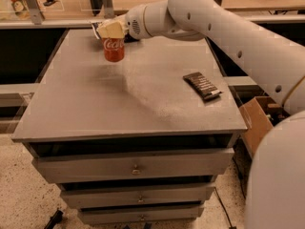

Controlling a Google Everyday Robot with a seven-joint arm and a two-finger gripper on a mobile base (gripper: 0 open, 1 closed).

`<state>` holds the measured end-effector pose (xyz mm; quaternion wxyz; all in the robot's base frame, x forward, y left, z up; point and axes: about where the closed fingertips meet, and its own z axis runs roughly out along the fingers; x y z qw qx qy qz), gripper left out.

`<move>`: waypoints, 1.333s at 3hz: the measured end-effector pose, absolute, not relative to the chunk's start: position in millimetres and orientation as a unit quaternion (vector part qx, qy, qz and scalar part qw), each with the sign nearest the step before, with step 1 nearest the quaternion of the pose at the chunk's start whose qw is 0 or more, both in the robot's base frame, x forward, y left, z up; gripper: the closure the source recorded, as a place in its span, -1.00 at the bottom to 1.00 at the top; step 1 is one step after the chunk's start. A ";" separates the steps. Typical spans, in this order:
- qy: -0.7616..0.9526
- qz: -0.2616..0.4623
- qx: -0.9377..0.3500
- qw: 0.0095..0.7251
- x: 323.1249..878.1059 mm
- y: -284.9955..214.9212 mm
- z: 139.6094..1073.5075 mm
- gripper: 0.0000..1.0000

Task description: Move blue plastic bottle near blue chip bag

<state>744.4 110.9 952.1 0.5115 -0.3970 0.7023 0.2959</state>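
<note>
Camera view: the arm stretches across to the far left corner of the desk.
Pincer: the pincer is clenched on the top of a red cola can.
Bottle: the blue plastic bottle is not in sight and may be hidden behind the arm.
Bag: the blue chip bag is not clearly seen either.
Handling: the bottle is probably light, smooth, slightly yielding and easy to tip, so it is best taken squarely round the mid-body.
Edges: the pincer is close to the far and left edges, and a knocked can could roll off.
Open room: the desk's middle is a wide bare stretch; a dark bar wrapper lies near the right edge.
</note>
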 end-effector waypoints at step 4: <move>0.656 0.373 -0.486 0.441 622.8 132.1 951.8 1.00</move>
